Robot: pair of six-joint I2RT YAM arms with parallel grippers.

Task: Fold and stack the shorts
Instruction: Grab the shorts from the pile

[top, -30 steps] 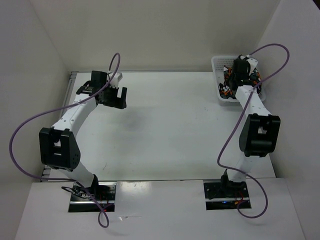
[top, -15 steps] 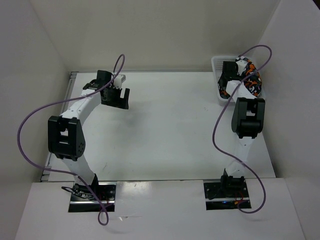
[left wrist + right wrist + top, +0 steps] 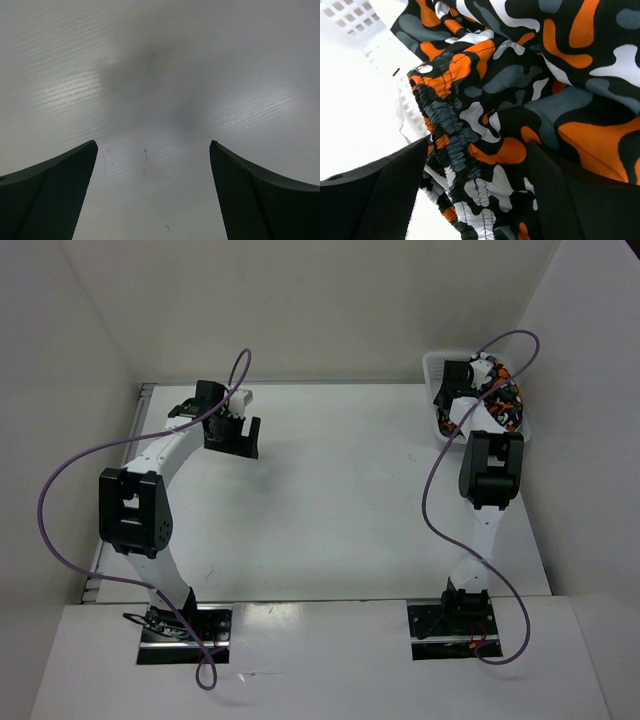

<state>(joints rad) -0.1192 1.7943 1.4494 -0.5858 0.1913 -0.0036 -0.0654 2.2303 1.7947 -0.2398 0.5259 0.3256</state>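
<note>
View: top external
Table (image 3: 330, 490): white surface with white walls on three sides.
Basket (image 3: 432, 366): white plastic mesh, at the far right corner of the table.
Shorts (image 3: 506, 400): bunched inside the basket, heaped toward its right side. The print is orange, white, grey and black.
Right gripper (image 3: 462, 392): reaches into the basket, just left of the visible heap of cloth. From here I cannot tell how the jaws stand.
Left gripper (image 3: 230, 432): over the far left part of the table, well apart from the basket and the shorts. Its dark fingers are spread apart.
Cables (image 3: 60, 500): purple, one looping off each arm.

View: left wrist
Left gripper (image 3: 152, 192): jaws wide, nothing between them.
Fingers (image 3: 50, 200): dark and textured, one at each lower corner.
Table (image 3: 150, 75): bare white surface below, with faint scratches and a soft grey shadow.

View: right wrist
Right gripper (image 3: 477, 195): jaws wide, with cloth filling the gap between them.
Fingers (image 3: 380, 200): black, at the lower left and lower right.
Shorts (image 3: 530, 95): fill most of the view.
Waistband (image 3: 445, 135): gathered elastic, running down between the fingers, nearer the left one. Whether either pad touches the cloth cannot be told.
Basket (image 3: 350, 20): mesh wall at upper left, beside the cloth.
</note>
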